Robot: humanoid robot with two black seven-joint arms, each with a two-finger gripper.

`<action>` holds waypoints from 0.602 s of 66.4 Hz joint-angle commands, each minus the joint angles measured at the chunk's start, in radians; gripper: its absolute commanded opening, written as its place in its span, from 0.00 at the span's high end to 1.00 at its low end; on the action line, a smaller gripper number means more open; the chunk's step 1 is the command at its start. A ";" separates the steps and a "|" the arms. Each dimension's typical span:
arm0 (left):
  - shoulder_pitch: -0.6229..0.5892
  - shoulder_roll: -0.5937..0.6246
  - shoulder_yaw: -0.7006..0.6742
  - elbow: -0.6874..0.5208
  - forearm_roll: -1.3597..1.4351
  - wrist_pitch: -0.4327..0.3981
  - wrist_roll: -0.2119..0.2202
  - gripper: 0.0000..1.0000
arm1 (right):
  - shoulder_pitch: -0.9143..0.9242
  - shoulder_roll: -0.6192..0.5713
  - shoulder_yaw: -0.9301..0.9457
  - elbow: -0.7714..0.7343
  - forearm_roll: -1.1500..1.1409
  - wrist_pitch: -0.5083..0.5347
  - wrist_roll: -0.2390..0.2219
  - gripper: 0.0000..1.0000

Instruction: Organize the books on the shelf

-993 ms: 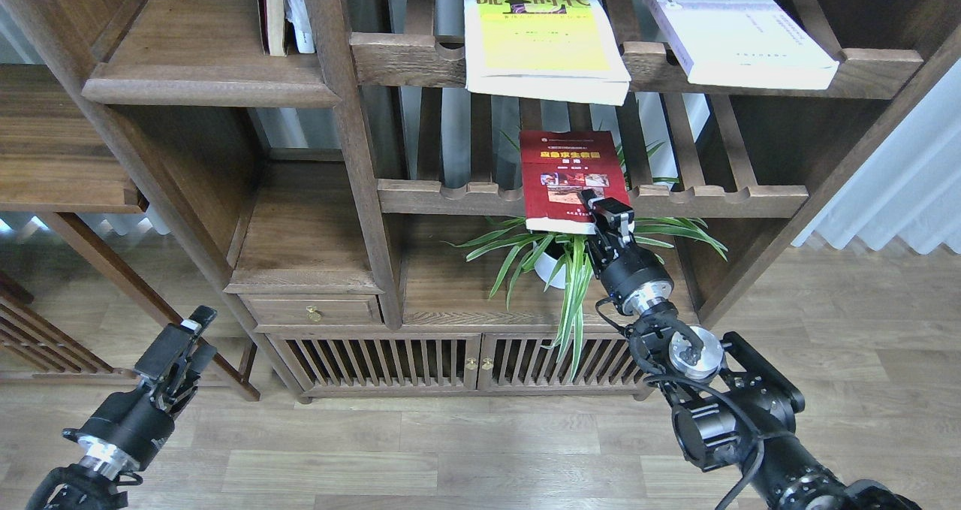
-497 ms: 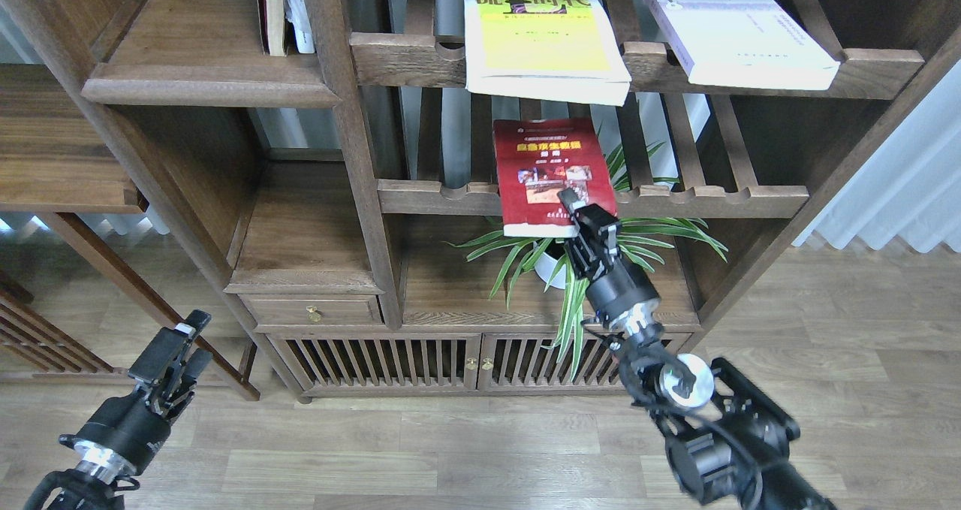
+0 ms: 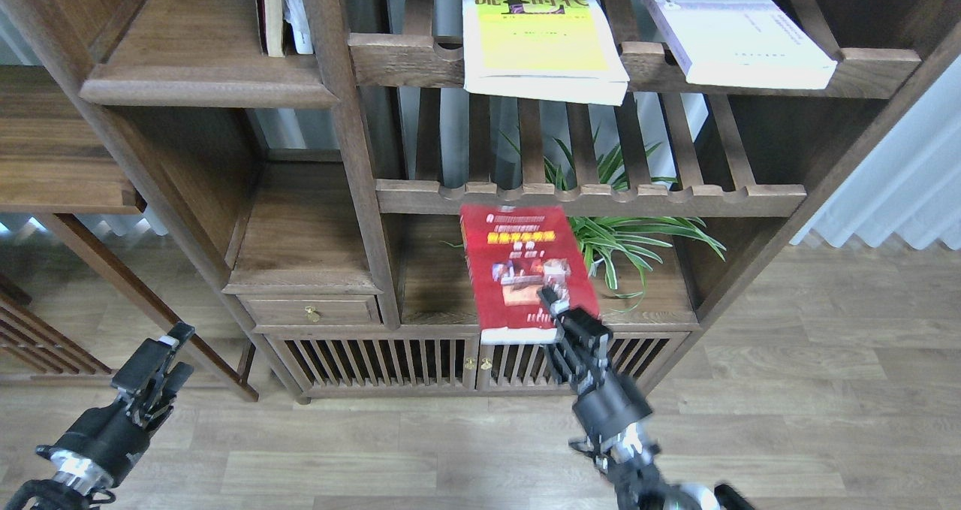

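My right gripper (image 3: 559, 316) is shut on the near edge of the dark red book (image 3: 522, 270) and holds it flat in the air, out in front of the bookcase and below the middle slatted rack. The yellow-green book (image 3: 539, 33) and the pale lavender-white book (image 3: 736, 37) lie flat on the upper slatted rack. The shelf (image 3: 199, 59), a solid dark-brown board with a moulded front edge, is at the upper left. My left gripper (image 3: 154, 360) hangs low at the left over the floor, empty, its fingers a little apart.
Thin upright books (image 3: 281, 10) stand at the right end of the solid board. A potted spider plant (image 3: 631, 232) sits behind the red book. A brass-knobbed drawer (image 3: 311, 311) and slatted cabinet doors (image 3: 420, 360) are below. A curtain (image 3: 901, 179) hangs at right.
My right gripper has pulled the red book off the middle slatted rack, down and toward me, a little leftward. The left gripper has sunk slightly lower and left.
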 commanded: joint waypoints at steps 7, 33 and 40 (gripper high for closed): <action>-0.016 0.215 0.271 -0.031 -0.477 0.000 0.000 0.06 | -0.005 0.000 -0.049 -0.006 -0.021 -0.001 -0.025 0.96; -0.189 0.442 0.684 -0.107 -0.700 0.000 0.000 0.05 | 0.015 0.000 -0.143 -0.017 -0.041 -0.001 -0.058 0.95; -0.212 0.438 0.756 -0.127 -0.700 0.000 0.000 0.06 | 0.024 0.000 -0.154 -0.020 -0.041 -0.001 -0.059 0.95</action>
